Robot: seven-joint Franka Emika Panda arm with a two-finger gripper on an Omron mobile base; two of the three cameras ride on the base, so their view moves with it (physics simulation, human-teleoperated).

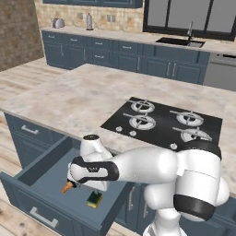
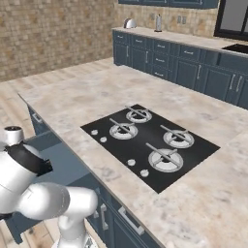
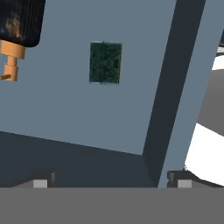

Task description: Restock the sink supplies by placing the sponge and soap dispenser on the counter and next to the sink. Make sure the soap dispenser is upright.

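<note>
Kitchen island in front, its marbled top carrying a black hob (image 1: 163,120), with an open blue drawer (image 1: 44,173) below the near left edge; the arm reaches down into that drawer. On the drawer floor lies the sponge (image 3: 105,62), green scrub side up, near the drawer's front right corner in the left base view. Just left of it the soap dispenser (image 3: 19,24) lies on its side, its orange pump (image 1: 67,186) poking out from under the wrist in the left base view. The jaws (image 3: 109,180) hang above the drawer floor, spread wide and holding nothing; both tips sit at the bottom of the hand view, and neither item lies between them. The sink (image 1: 180,42) sits in the far bench (image 1: 138,36) along the back wall, well apart from the drawer, under the window. As I judge it, none of the task is done: both items are in the drawer, neither is grasped, and each has yet to be lifted, carried to the far bench and set beside the sink, the dispenser stood upright. The dispenser's body is cut off at the top left of the hand view and mostly hidden by the arm in the left base view. The sink is small and far, so its details are hard to read.
</note>
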